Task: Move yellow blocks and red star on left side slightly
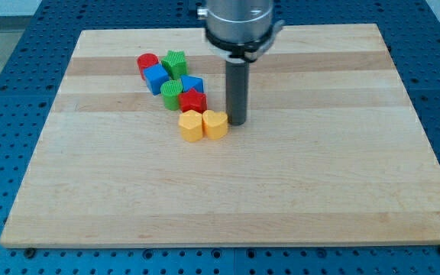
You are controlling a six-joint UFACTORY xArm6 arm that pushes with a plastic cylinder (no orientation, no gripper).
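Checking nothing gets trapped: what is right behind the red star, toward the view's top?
A blue block sits behind the red star, its lower part covered by it. A green block stands at the star's left.

Tip [237, 123] just right of paired blocks [202, 125] — star [193, 101] behind them, touching.

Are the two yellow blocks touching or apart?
Touching: the left yellow block and right yellow block sit side by side, no gap showing.

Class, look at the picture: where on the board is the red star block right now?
The red star sits left of the board's centre, toward the view's top, touching the green block on its left, with the two yellow blocks just below and my tip to its right.
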